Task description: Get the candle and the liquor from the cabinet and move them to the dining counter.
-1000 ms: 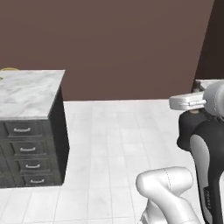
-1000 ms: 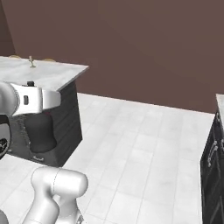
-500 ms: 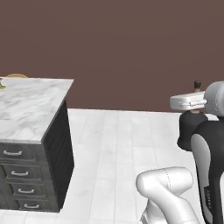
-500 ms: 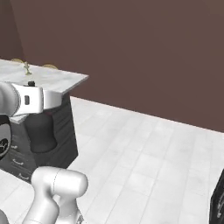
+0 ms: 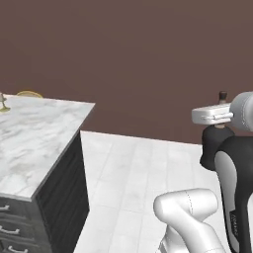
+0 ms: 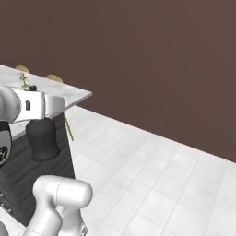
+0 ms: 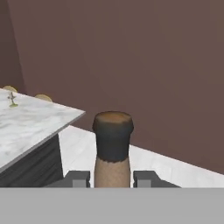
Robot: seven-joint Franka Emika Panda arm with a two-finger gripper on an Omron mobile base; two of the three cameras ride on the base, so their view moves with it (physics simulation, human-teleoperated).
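Observation:
My gripper (image 7: 112, 178) is shut on the neck of the liquor (image 7: 112, 144), a black bottle with a brownish stopper. From the left base view the gripper (image 5: 216, 115) holds the liquor (image 5: 215, 147) upright in the air at right, and the stopper rises above the hand. In the right base view the gripper (image 6: 42, 105) carries the liquor (image 6: 42, 138) beside the end of the dining counter (image 6: 69, 94). The candle (image 5: 3, 103) stands on the dining counter (image 5: 34, 143) far to the left, also visible as the candle (image 7: 12, 99). The cabinet is out of view.
Round tan stools (image 6: 54, 78) stand behind the counter's far edge. The counter's dark base has drawers (image 5: 10, 232) on its near side. A white tiled floor (image 5: 138, 168) spreads to the right of the counter, up to a brown wall (image 5: 138, 59).
The whole picture has shifted, so the base has moved: the counter now sits nearer and larger, and the dark unit at the right edge has left the view. The bottle stays gripped.

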